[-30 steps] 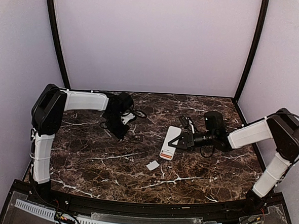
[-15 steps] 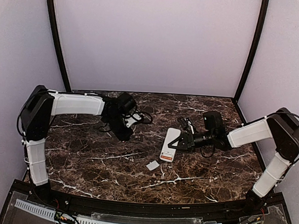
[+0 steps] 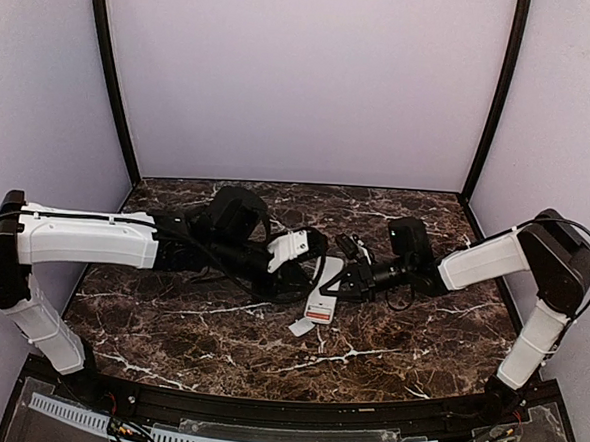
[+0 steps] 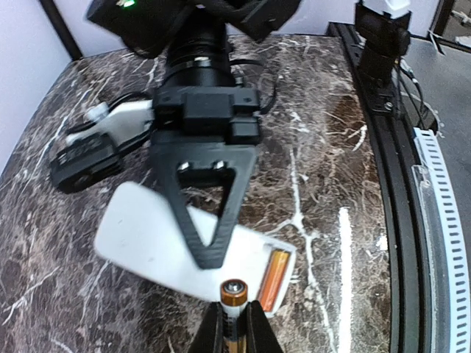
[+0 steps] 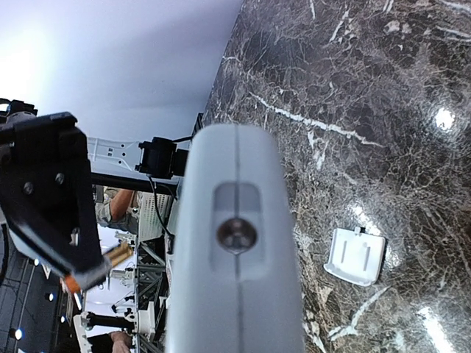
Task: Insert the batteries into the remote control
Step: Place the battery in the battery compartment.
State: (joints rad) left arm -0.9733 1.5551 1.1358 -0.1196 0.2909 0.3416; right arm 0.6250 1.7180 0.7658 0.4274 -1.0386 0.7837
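Observation:
The white remote control point(image 3: 323, 291) is held back-up above the table's middle, its battery bay open at the near end. One orange battery point(image 4: 274, 271) lies in the bay. My right gripper point(image 3: 344, 281) is shut on the remote's sides; its black finger point(image 4: 210, 213) crosses the remote's back. In the right wrist view the remote point(image 5: 235, 243) fills the middle, seen end-on. My left gripper point(image 4: 234, 307) is shut on a second battery point(image 4: 234, 293), held end-on just above the remote's near edge beside the bay. It is hidden in the top view point(image 3: 309, 280).
The small white battery cover point(image 3: 301, 327) lies on the dark marble table point(image 3: 218, 337) just in front of the remote; it also shows in the right wrist view point(image 5: 357, 256). Black corner posts and lilac walls close in the back and sides.
My left arm has swung from the back left to the right and stretched out until its gripper reached the remote. My right gripper and the remote have shifted slightly left.

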